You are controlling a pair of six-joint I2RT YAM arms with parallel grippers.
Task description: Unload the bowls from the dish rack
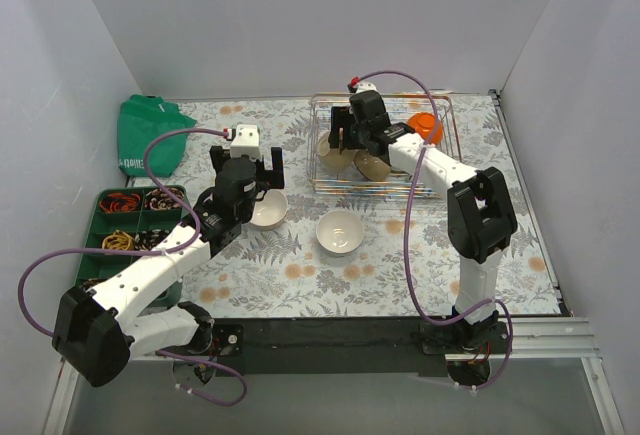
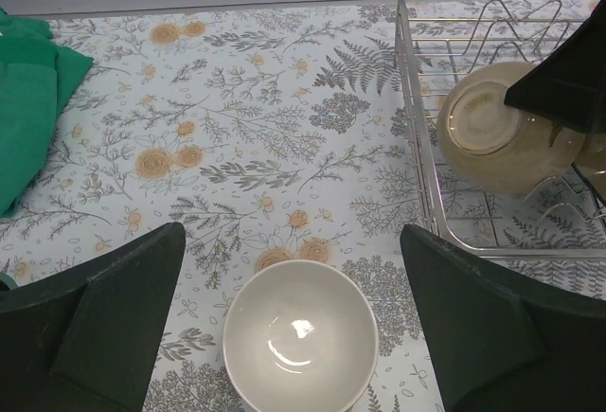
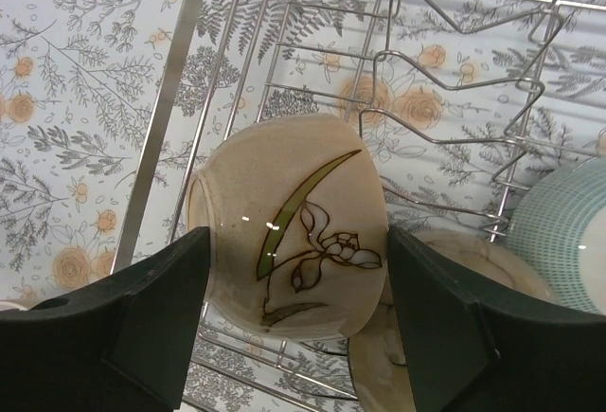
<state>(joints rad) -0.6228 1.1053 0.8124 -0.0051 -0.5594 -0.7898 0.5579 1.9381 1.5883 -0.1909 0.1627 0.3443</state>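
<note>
Right end effector [image 3: 298, 241] grips beige bowl [image 3: 284, 194] in dish rack [image 3: 163, 123] (left end effector [image 2: 292, 234] gapes above white bowl [image 2: 300, 338]).

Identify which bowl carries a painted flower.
The beige bowl on its side in the dish rack, between the fingers of the right gripper; the white bowl and teal bowl show none.

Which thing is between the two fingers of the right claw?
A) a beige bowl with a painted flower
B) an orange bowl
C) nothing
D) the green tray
A: in the right wrist view the beige bowl, with a painted flower, lies in the dish rack between the fingers of the right claw.
</note>
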